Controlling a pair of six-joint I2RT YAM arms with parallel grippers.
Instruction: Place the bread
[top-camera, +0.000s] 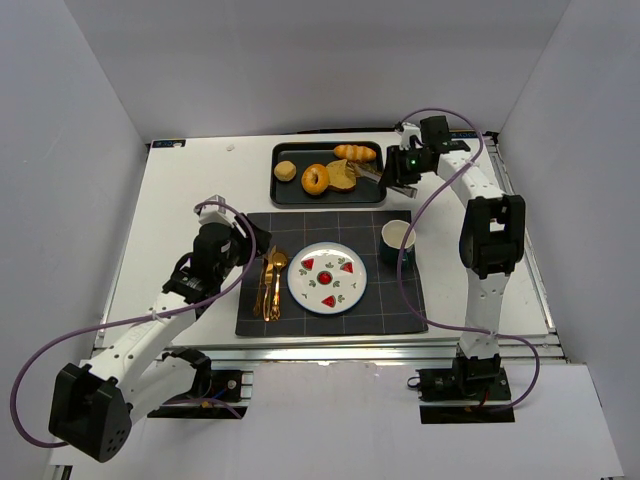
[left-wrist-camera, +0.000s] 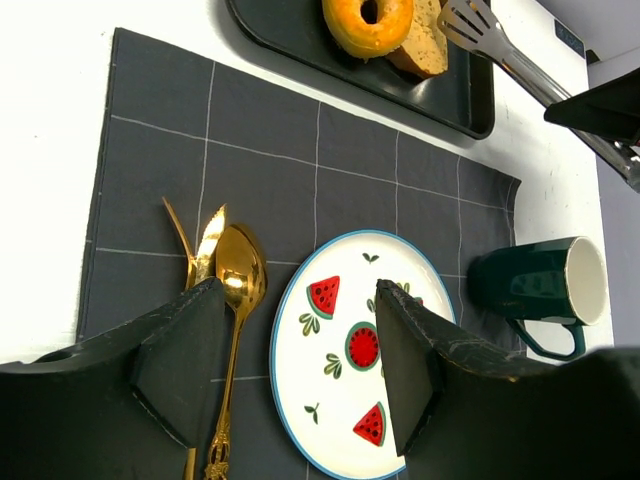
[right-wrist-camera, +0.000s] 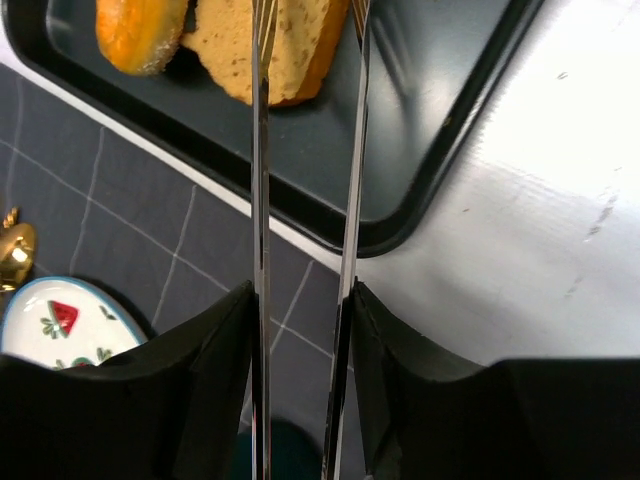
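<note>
The right gripper (top-camera: 401, 168) reaches over the black tray (top-camera: 298, 198) at the far side of the worktop (top-camera: 180, 220), its fingers clamped on the two arms of a pair of metal tongs (top-camera: 372, 172). The arms stand apart, with the tongs still part open. In the right wrist view the tongs run up to a seeded bread slice (right-wrist-camera: 290, 45) lying in the tray; whether their tips touch it cannot be told. The slice sits beside a bagel (top-camera: 315, 179), with a round roll (top-camera: 285, 170) to the left and a long roll (top-camera: 355, 152) behind.

The left gripper (top-camera: 247, 240) hangs with its jaws wide apart and nothing between them, above the left part of a dark placemat (top-camera: 400, 300). Below it lie gold cutlery (top-camera: 270, 283) and a watermelon-print plate (top-camera: 327, 277) with no bread on it. A green mug (top-camera: 396, 242) stands at the plate's right.
</note>
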